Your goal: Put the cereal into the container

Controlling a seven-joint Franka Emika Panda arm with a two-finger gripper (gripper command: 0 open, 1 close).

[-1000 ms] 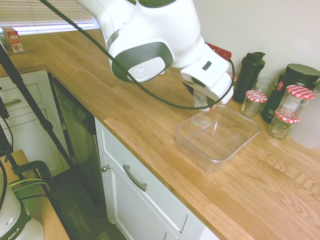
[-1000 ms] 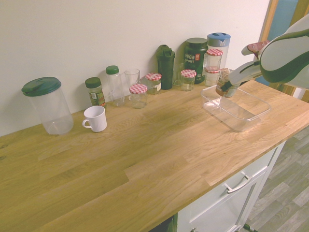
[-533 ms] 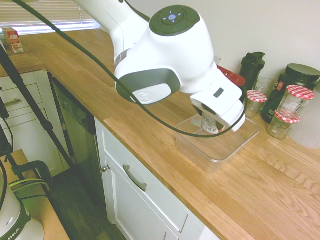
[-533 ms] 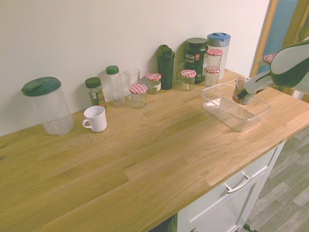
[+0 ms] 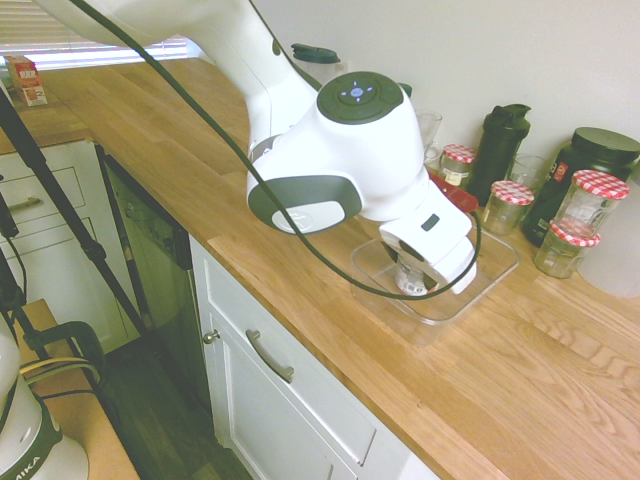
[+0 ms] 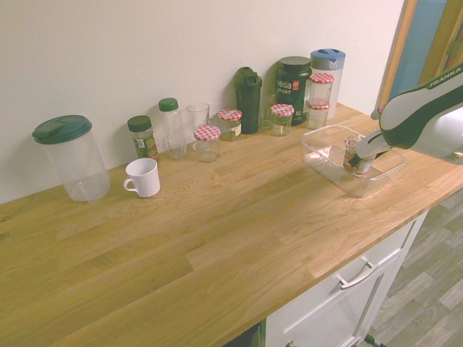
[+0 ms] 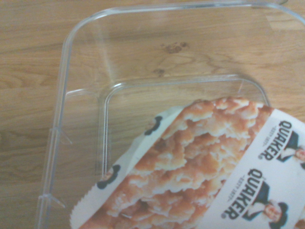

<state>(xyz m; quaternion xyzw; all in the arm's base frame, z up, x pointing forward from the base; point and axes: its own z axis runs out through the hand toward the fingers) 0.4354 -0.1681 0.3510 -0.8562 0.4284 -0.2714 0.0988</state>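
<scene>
End effector (image 6: pixel 357 160) clamped on the cereal (image 6: pixel 353 152), holding it tilted inside the container (image 6: pixel 322 160) on the counter (image 6: pixel 217 217)

Container (image 7: pixel 81 52): clear, glossy, smooth plastic, resting on the matt wood-grain countertop (image 6: pixel 239 217). Cereal (image 7: pixel 200 162) inside the container: printed paper-like wrap. Jars (image 5: pixel 590 205) behind the container: glass, with checked lids.
</scene>
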